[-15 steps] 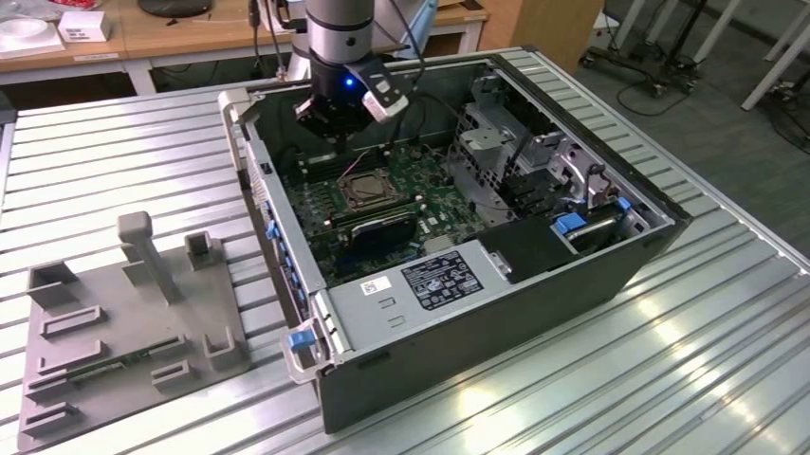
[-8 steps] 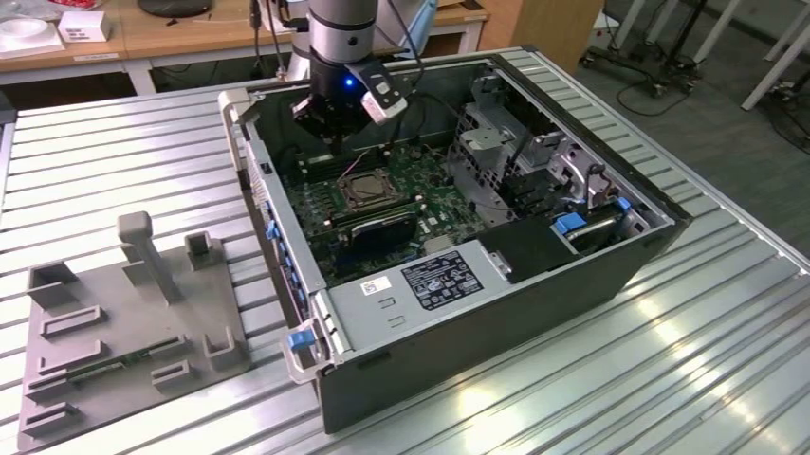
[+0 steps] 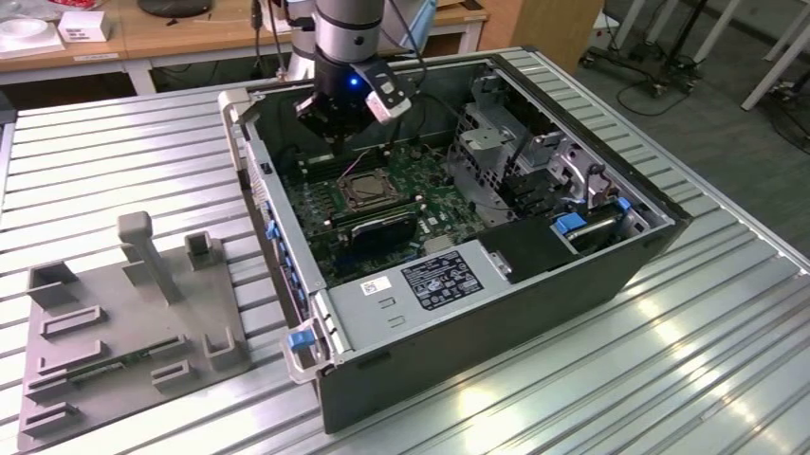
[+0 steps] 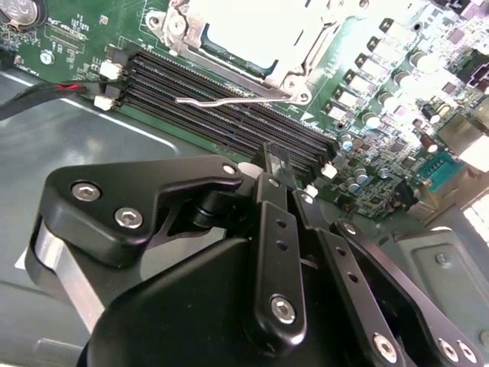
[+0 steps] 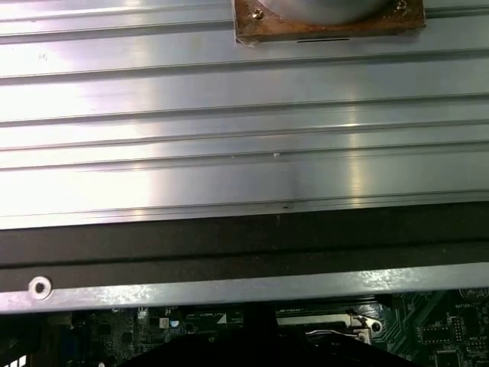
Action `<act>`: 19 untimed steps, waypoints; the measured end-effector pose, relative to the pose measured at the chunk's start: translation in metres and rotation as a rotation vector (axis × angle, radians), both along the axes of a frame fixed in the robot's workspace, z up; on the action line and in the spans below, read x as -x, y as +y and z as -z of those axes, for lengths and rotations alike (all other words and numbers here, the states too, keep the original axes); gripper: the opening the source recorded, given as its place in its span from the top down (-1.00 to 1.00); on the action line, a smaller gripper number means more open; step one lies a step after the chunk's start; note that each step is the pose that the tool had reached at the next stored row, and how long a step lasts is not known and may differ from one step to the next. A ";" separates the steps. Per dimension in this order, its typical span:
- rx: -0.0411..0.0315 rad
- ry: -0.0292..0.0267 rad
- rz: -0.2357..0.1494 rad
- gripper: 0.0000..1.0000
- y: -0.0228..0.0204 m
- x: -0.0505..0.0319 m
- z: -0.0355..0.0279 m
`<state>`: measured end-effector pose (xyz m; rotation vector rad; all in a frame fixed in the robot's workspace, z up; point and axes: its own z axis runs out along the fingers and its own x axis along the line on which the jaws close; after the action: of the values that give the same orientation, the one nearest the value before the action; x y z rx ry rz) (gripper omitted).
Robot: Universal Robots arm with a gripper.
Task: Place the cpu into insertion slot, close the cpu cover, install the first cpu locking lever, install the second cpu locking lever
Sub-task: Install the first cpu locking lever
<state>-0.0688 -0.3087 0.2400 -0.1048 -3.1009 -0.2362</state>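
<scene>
Robotics lab: an opened computer tower (image 3: 506,303) is laid on a ribbed aluminium counter (image 3: 127,152) beneath a robot arm (image 3: 344,28), a grey parts fixture (image 3: 114,332) is set beside it, and wooden desks (image 3: 190,38) and wheeled stands (image 3: 652,74) are ranged behind.

One of most things, four of one.

In the exterior view: one open black metal computer case (image 3: 532,303), one green circuit board (image 3: 431,175) and one square silver-rimmed insertion slot (image 3: 358,188). One flat grey fixture plate (image 3: 127,351) lies at eight o'clock of the case. In the second wrist view: one pale square cpu (image 4: 244,27), one silvery window-frame cpu cover (image 4: 302,57), one thin wire lever (image 4: 229,95), four long black memory slots (image 4: 221,107) and one black gripper (image 4: 286,174).
</scene>
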 end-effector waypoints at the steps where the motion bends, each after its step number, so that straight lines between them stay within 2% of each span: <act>1: 0.0008 0.0080 0.000 0.79 0.0000 -0.0014 0.0000; 3: 0.0012 0.0236 0.000 0.79 0.0000 -0.0047 0.0003; 4: 0.0010 0.0278 0.000 0.79 0.0000 -0.0065 0.0007; 10: 0.0014 0.0408 0.003 0.79 0.0000 -0.0133 0.0037; 13: 0.0011 0.0439 0.003 0.79 0.0000 -0.0179 0.0051; 19: 0.0012 0.0443 0.003 0.79 -0.0001 -0.0213 0.0100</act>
<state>-0.0476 -0.3089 0.2300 -0.1137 -3.0571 -0.2290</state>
